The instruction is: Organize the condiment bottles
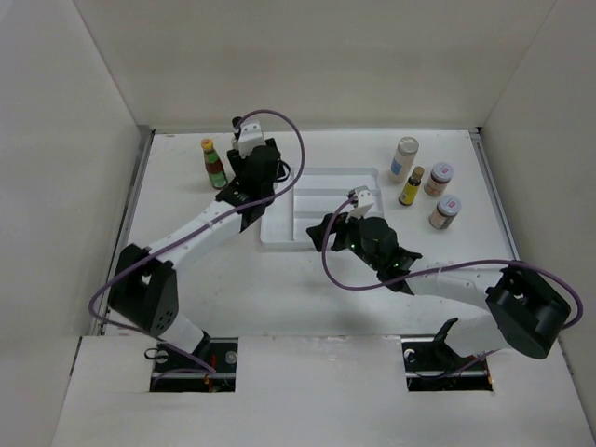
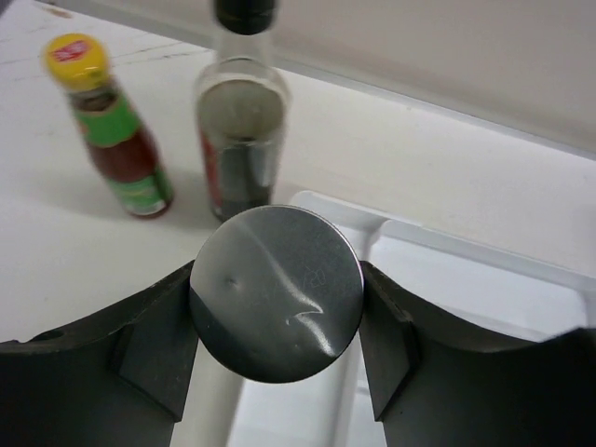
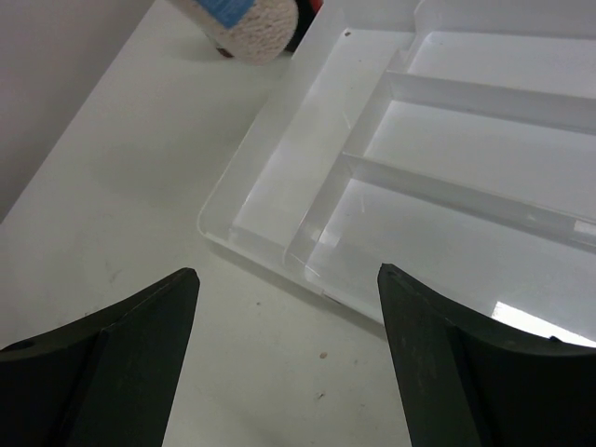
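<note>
My left gripper is shut on the round dark grey lid of a jar, right at the left rim of the white divided tray. Just beyond stand a red sauce bottle with a yellow cap and a clear glass bottle with a black cap. From above, the left gripper hides the jar; the red sauce bottle stands to its left. My right gripper hangs open and empty over bare table by the tray's near corner.
Right of the tray stand a white-capped bottle, a yellow bottle and two pink-lidded jars. A blue-labelled jar with pale contents shows at the top of the right wrist view. White walls enclose the table.
</note>
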Robot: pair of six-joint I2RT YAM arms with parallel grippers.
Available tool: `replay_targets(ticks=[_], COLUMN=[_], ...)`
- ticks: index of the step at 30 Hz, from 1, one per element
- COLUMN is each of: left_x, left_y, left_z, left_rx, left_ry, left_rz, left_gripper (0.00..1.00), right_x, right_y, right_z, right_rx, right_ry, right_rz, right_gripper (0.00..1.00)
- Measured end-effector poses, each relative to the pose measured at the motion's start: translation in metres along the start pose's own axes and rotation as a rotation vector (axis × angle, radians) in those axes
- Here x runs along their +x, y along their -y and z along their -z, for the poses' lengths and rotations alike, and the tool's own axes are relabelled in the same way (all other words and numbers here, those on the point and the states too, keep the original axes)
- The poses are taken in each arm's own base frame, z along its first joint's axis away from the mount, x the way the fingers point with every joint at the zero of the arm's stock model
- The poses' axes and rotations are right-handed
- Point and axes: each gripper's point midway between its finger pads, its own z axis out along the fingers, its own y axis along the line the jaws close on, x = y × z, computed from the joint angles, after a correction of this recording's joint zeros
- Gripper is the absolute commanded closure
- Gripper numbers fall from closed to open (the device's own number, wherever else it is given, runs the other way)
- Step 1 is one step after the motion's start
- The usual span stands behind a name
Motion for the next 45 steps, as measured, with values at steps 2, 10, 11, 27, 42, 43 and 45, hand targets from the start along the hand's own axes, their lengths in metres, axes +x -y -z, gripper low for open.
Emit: replay_targets(ticks=[2, 10, 11, 27, 42, 43, 45], left_x=[0.007, 0.040, 0.042, 0.071, -0.096, -0.108, -0.123], left_y=[0.018, 0.060, 0.063, 0.060, 0.053, 0.044, 0.027], left_z=[-0.015, -0.069, -0.073, -0.103, -0.025, -0.025, -0.031], left_rx=[0.017, 0.036, 0.037, 0.007, 0.100, 0.087, 0.050], left_ry=[-0.012, -0.066, -0.069, -0.091, 0.144, 0.162, 0.185], left_rz=[-0.015, -0.102, -0.110, -0.159, 0.044, 0.060, 0.077], left_gripper=[0.58, 0.58, 0.57, 0.19, 0.28, 0.29, 0.29], right_x=[0.000, -0.006, -0.006, -0.014, -0.015, -0.015, -0.015], right_y=[0.001, 0.009, 0.010, 0.013, 0.012, 0.012, 0.012], right_z=[0.002, 0.005, 0.005, 0.007, 0.010, 0.010, 0.010], right_rx=[0.001, 0.013, 0.015, 0.020, 0.014, 0.014, 0.014], right_ry=[0.004, 0.024, 0.026, 0.045, 0.057, 0.057, 0.057], right_rz=[-0.001, -0.008, -0.009, -0.016, -0.019, -0.018, -0.018], right_gripper=[0.16, 0.15, 0.15, 0.10, 0.09, 0.09, 0.09])
